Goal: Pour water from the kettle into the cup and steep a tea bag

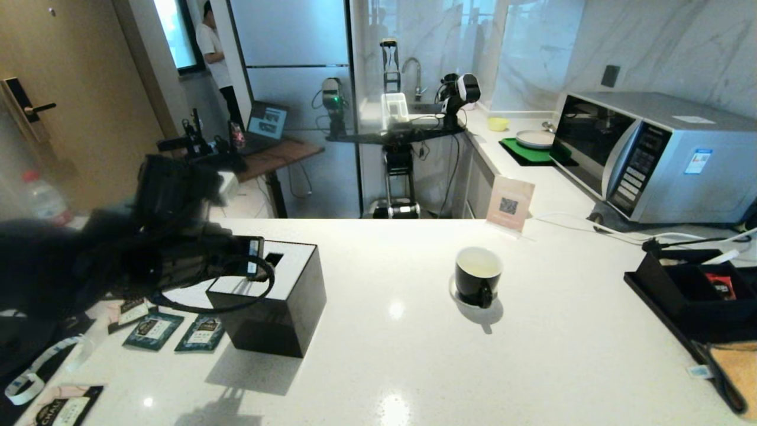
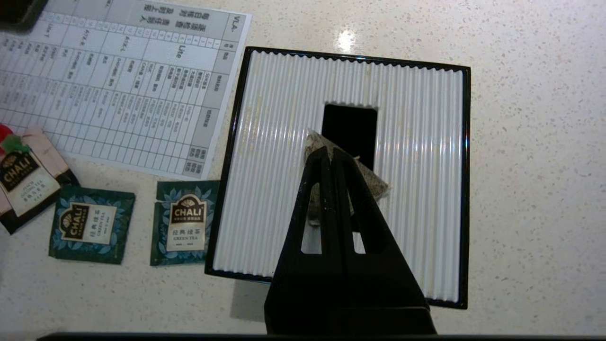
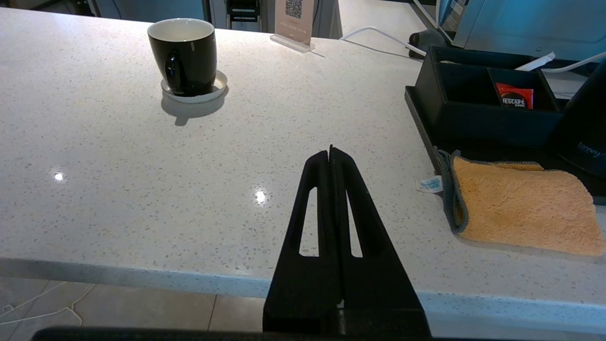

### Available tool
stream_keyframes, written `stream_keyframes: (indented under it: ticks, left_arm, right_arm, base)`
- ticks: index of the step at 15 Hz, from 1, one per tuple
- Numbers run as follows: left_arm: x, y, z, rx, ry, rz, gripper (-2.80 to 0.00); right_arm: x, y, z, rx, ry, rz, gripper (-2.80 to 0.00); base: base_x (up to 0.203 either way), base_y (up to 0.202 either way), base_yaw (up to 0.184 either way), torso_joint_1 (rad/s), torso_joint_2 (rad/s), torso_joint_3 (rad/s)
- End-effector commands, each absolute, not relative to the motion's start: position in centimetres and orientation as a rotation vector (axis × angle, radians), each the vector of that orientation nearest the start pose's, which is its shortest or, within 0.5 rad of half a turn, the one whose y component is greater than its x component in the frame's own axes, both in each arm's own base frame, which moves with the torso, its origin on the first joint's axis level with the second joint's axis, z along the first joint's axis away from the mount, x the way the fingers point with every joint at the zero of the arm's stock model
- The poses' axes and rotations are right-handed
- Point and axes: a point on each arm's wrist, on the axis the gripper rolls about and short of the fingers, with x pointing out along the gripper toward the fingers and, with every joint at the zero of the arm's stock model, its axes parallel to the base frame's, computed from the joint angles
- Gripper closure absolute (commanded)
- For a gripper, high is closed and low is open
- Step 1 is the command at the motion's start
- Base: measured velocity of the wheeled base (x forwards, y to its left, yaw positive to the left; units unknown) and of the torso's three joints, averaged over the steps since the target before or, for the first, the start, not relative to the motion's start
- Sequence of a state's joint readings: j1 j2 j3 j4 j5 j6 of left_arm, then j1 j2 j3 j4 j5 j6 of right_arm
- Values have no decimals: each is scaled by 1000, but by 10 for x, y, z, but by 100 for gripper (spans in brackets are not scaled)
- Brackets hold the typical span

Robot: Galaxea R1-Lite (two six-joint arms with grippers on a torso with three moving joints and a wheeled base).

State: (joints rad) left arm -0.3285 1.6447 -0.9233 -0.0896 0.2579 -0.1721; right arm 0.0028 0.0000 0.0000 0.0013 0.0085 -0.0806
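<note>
The tea bag (image 2: 374,182) is pinched in the left end effector (image 2: 330,152) over the tissue box (image 2: 265,156), at left in the head view. The cup (image 1: 478,275) stands mid-frame on its saucer (image 3: 215,90); whether it holds water I cannot tell. Steeping remains. The right end effector (image 3: 330,150) is pressed together, empty. White speckled bench (image 1: 532,355); microwave (image 1: 650,154) upper right.

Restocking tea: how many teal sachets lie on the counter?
2: one teal sachet beside the other, which lies against the tissue box. More may be hidden.
</note>
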Motion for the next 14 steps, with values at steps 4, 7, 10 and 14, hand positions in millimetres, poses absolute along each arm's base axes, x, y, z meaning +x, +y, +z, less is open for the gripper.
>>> stream_keyframes:
  ticks: [4,7,10,14]
  left_arm:
    - [293,-94,166,-4,670,3,0]
    - [298,-96,156,-5,700,-14,0]
    - [301,-97,149,-17,722,-3,0]
    - [304,-98,141,-13,740,1,0]
  right_arm:
    - [-23,0,75,-81,3,12,0]
    - [-23,0,75,-81,3,12,0]
    - [-23,0,75,-82,3,12,0]
    - [-23,0,75,-81,3,12,0]
  base:
    - [0,0,0,0,0,0]
    - [0,0,0,0,0,0]
    - [0,0,0,0,0,0]
    - [0,0,0,0,0,0]
